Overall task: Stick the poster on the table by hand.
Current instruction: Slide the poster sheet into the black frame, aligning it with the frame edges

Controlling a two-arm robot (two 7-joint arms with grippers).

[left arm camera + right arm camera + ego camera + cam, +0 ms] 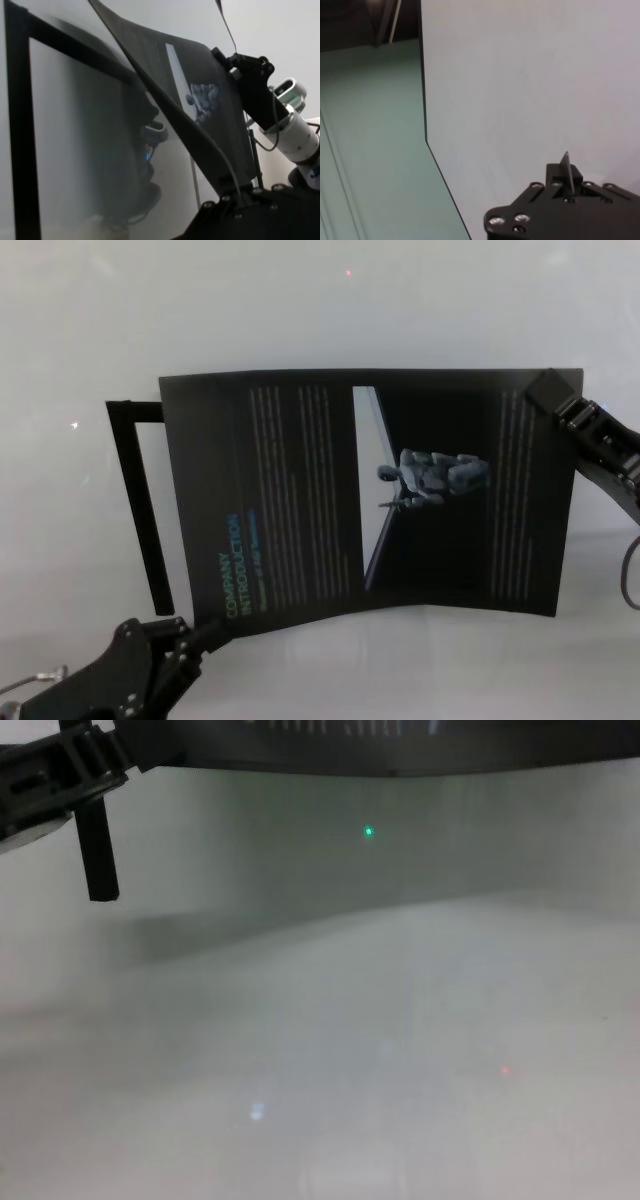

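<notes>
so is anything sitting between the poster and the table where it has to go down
Only part of the thin black frame. The poster is held at opposite corners by the left gripper and right gripper, and the table under it looks otherwise bare. The thin black frame reaches in under the poster's left edge.

The poster [210, 115] (bowed, edge-on) stands off the table [75, 125] — right gripper [225, 57] at its far corner.

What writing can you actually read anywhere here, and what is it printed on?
"COMPANY INTRODUCTION": green heading, running sideways near the lower left corner of the poster.
A short blue line beside the heading: too blurred to read.
Columns of small pale text across the poster: too small to read.
No readable marks on the table, the left gripper or the right gripper.
</notes>
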